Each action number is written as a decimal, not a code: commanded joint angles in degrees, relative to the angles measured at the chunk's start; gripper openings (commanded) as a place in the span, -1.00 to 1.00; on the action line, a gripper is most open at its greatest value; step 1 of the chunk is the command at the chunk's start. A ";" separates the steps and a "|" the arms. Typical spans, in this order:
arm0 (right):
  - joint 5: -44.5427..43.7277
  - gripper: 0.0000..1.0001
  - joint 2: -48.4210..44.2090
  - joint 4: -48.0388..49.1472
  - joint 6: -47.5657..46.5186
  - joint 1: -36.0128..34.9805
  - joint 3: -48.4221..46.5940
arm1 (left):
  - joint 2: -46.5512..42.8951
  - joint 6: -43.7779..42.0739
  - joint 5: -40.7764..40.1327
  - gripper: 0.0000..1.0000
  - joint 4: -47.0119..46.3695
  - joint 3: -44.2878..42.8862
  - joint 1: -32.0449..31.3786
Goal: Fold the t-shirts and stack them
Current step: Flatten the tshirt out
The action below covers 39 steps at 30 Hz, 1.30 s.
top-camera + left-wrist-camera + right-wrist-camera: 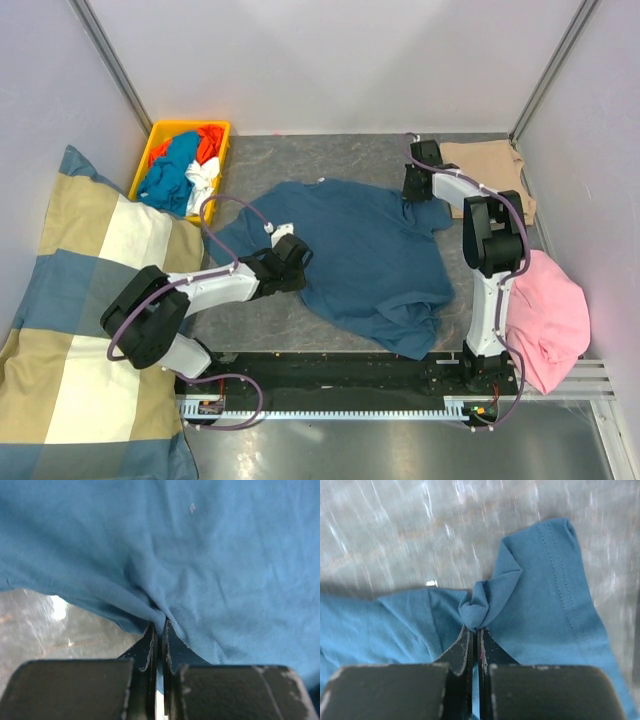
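Note:
A large teal-blue t-shirt (370, 260) lies spread on the grey table. At its left edge my left gripper (297, 262) is shut on a pinch of that cloth (165, 605), which bunches into the closed jaws. My right gripper (414, 186) sits at the shirt's far right sleeve, shut on a small knot of sleeve fabric (479, 611). A folded tan t-shirt (490, 175) rests at the back right, behind the right arm. More shirts, blue, white and orange, fill the yellow bin (152, 150).
A big checked cushion (70, 320) covers the left side of the table. A pink garment (550, 315) lies heaped at the right edge beside the right arm. Walls close in on three sides. The black rail (340, 370) runs along the near edge.

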<state>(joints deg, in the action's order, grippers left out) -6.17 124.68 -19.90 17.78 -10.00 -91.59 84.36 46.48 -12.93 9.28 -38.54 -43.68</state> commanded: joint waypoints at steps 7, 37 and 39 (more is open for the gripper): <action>-5.05 -1.00 -29.35 1.09 9.28 -4.31 28.73 | 10.28 -12.19 5.80 -0.96 3.02 -22.74 20.20; -15.36 0.53 -59.22 -11.83 16.59 -11.09 40.36 | 27.55 -29.26 13.19 1.00 14.81 -63.96 26.37; -15.18 0.54 -57.46 -10.43 15.01 -11.18 38.17 | 22.81 -27.59 13.10 1.00 14.45 -59.65 26.37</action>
<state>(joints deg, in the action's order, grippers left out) -19.22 64.34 -33.32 36.45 -21.12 -47.66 122.61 18.26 1.78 28.12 -103.11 -17.39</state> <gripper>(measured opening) 0.765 0.994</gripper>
